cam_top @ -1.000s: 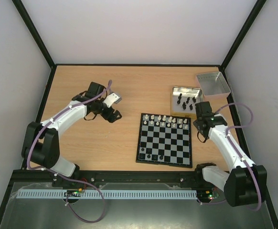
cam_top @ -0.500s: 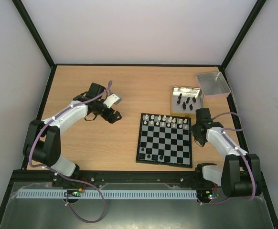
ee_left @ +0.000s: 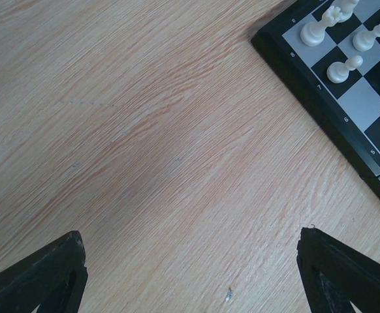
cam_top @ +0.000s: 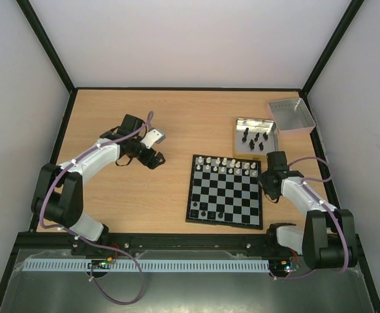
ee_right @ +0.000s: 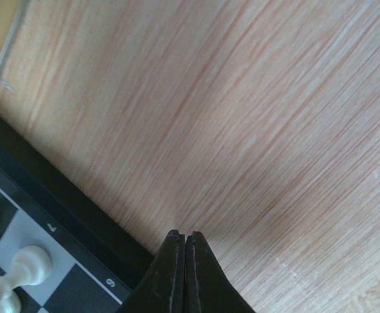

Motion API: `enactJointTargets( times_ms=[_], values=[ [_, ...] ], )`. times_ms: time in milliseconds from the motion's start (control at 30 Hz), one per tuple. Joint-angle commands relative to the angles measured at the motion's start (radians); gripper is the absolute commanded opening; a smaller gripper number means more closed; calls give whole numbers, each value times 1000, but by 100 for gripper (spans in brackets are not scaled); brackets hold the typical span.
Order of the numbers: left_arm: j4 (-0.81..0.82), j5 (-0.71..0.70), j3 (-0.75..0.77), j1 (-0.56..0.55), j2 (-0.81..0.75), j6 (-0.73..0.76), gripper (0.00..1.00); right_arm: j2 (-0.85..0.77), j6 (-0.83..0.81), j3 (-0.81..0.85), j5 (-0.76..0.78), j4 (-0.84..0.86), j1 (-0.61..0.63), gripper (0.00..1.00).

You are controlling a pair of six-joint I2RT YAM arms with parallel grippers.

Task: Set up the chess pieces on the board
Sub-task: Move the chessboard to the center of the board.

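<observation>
Neighbouring board (cam_top: 232, 195), tin (cam_top: 236, 137) holding black pieces (cam_top: 255, 138), tray (cam_top: 291, 115)

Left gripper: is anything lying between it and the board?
No. Between the left gripper and the board there is only bare wooden table, as the top and left wrist views both show.

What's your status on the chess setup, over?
Left tool open, empty, over table. Right tool shut beside board's right edge. White pieces on board; most black pieces in tin. Nothing blocking.
</observation>
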Motion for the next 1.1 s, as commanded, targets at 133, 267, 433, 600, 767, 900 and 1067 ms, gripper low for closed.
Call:
enactJointTargets(
  times_ms=[133,267,433,600,767,900,1067],
  values=[
    [-5,-23,-25,12,-19,5,88,46,-28,-37,-58,69,-6,2],
    [-7,-19,-36,37,-26,14,88,55,-43,-49,-94,103,-6,2],
    [-2,-23,-63,75,-22,22,88,62,-72,-45,-146,136,-3,2],
    [11,-20,-92,104,-17,23,88,101,-108,-23,-182,150,11,2],
    [3,-6,-98,126,-15,33,87,134,-85,-7,-191,175,83,2],
    [-4,-3,-106,131,-7,39,85,172,-54,12,-193,199,148,2],
    [-20,-3,-119,133,25,43,79,200,-26,29,-188,218,198,2]
  ],
)
